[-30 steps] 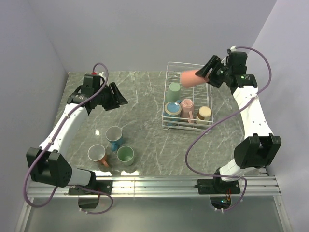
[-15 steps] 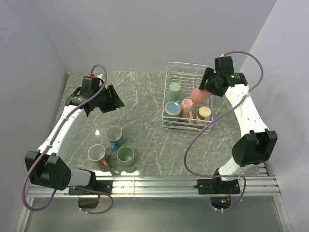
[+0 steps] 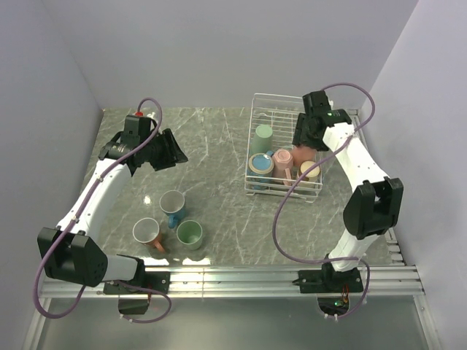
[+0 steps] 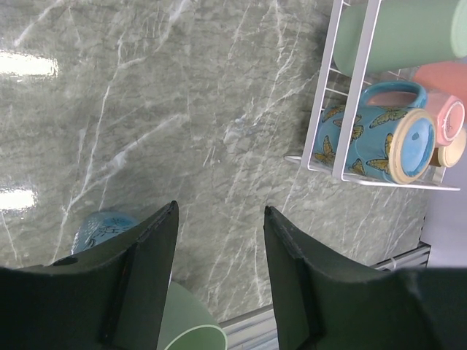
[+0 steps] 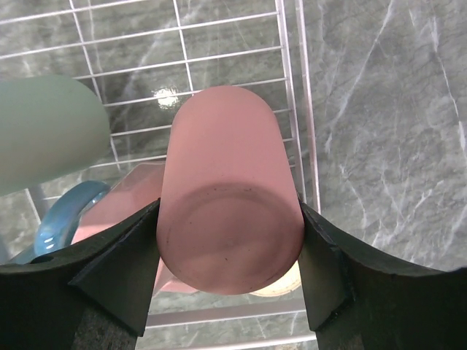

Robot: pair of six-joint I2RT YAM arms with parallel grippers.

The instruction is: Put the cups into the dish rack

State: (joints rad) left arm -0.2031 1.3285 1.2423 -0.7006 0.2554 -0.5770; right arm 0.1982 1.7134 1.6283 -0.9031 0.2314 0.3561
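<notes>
Salmon-pink ceramic cup (image 5: 230,193), probably slick and breakable, is gripped across its body by the right jaws over the white wire dish rack (image 5: 283,80); left jaws stand open.

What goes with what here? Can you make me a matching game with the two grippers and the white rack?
Things:
1. left gripper
2. right gripper
3. dish rack

States:
a. shut on the salmon cup
b. has a blue butterfly cup in it
c. open, holding nothing

Pairs: 1-c, 2-a, 3-b
</notes>
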